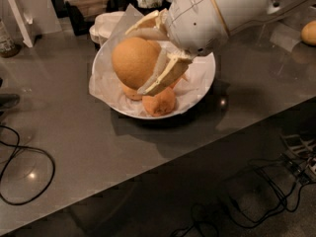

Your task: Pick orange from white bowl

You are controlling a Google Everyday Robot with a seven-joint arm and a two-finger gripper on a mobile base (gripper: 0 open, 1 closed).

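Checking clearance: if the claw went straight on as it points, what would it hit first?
Likely the white bowl's paper-lined rim, just beyond the orange the claw grips above it; depth unclear.

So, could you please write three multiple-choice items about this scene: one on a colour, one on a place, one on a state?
1. What colour is the wide, shallow, paper-lined round bowl? A) white B) blue C) black
2. Where is the large, pale yellowish-orange round fruit? A) on the floor B) in the robot's two-finger hand, over the bowl C) behind the bowl
3. What is the hand's state? A) open, empty B) out of view C) shut on the fruit
Key: 1 A, its rim is white; 2 B, the fingers flank it above the bowl; 3 C, both fingers press against its sides.
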